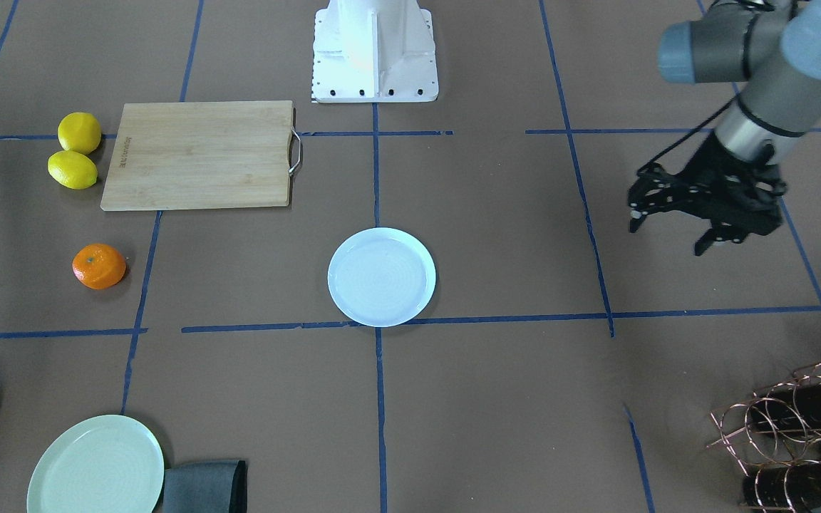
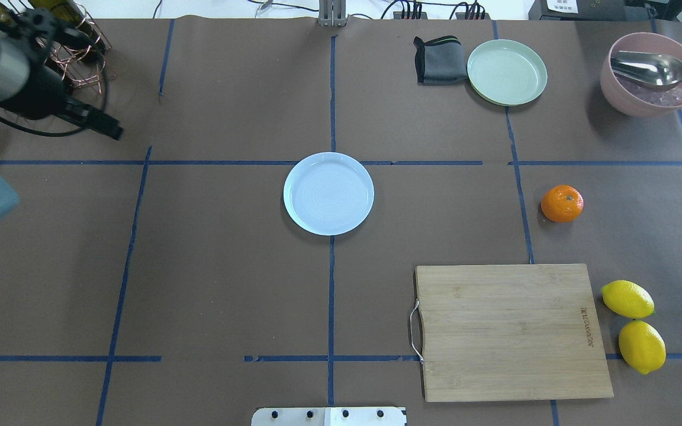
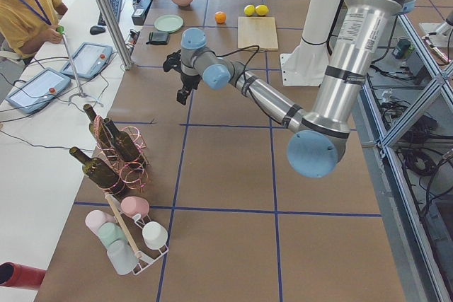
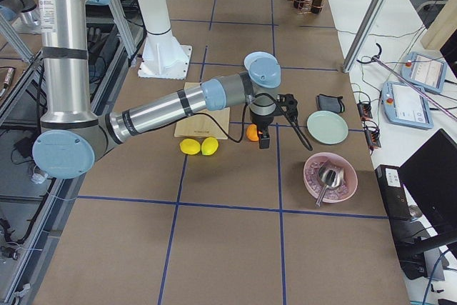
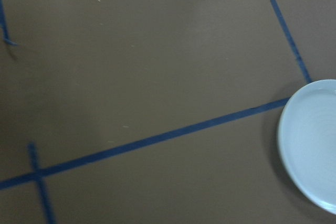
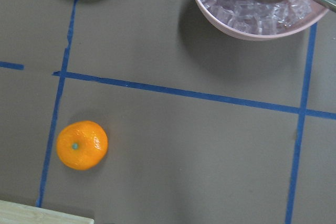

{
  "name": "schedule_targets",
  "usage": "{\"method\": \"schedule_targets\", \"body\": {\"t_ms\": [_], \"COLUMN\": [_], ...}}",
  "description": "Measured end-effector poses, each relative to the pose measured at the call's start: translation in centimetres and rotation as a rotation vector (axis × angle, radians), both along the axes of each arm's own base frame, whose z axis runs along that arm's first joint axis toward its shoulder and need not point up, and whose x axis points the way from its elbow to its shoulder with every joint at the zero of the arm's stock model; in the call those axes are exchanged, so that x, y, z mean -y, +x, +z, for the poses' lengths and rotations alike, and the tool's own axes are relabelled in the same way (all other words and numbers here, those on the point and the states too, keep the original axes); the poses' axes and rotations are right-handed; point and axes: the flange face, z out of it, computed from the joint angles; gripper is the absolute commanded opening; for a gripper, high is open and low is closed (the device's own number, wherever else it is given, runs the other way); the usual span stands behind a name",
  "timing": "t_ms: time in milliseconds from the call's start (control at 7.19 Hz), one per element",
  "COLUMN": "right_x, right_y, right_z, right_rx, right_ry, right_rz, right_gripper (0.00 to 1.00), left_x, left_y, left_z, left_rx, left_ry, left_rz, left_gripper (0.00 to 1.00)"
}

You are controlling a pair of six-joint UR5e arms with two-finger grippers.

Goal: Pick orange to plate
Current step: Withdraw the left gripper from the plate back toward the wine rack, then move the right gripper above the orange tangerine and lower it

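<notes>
The orange [image 2: 562, 203] lies on the brown table to the robot's right, beyond the cutting board; the right wrist view has it low and left [image 6: 82, 145]. The white plate [image 2: 328, 193] sits empty at the table's centre, and its edge shows in the left wrist view [image 5: 315, 145]. My right gripper [image 4: 265, 139] appears in the exterior right view, hovering high above the table; I cannot tell its state. My left gripper [image 1: 667, 239] hangs open and empty above the table, well off to the plate's [image 1: 382, 276] side.
A wooden cutting board [image 2: 510, 331] lies near the robot, with two lemons [image 2: 627, 299] beside it. A pale green plate [image 2: 507, 72], a grey cloth [image 2: 440, 59] and a pink bowl [image 2: 652, 74] with a metal scoop stand at the far right. A wire bottle rack [image 2: 74, 41] stands far left.
</notes>
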Motion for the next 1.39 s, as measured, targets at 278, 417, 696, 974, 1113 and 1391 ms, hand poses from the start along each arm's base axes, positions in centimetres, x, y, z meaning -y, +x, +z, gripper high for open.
{"method": "schedule_targets", "body": {"t_ms": [278,417,696,974,1113,1391], "right_x": [2.0,2.8,3.9,3.5,3.4,4.1], "right_y": [-4.7,-6.6,-11.3,-17.2,-20.5,-23.8], "right_z": [-4.2,-6.1,-9.2,-9.6,-9.4,-5.6], "right_rx": [0.014,0.019,-0.01,-0.063,-0.066,-0.043], "right_ry": [0.017,0.047,0.118,0.109,0.11,0.133], "right_rz": [-0.018,-0.04,-0.093,-0.088,-0.052,-0.014], "right_gripper": [1.0,1.0,1.0,1.0,1.0,1.0], "left_x": [-0.7,-1.7,-6.1,-8.6,-8.6,-8.5], "left_y": [-13.7,-18.5,-23.2,-24.1,-24.1,-24.1], "left_z": [8.5,12.0,19.4,22.3,22.5,22.4], "left_rx": [0.103,0.125,0.131,0.13,0.129,0.129], "left_ry": [-0.022,-0.112,-0.291,-0.359,-0.362,-0.361], "left_rz": [0.004,-0.031,-0.085,-0.098,-0.099,-0.101], "left_gripper": [1.0,1.0,1.0,1.0,1.0,1.0]}}
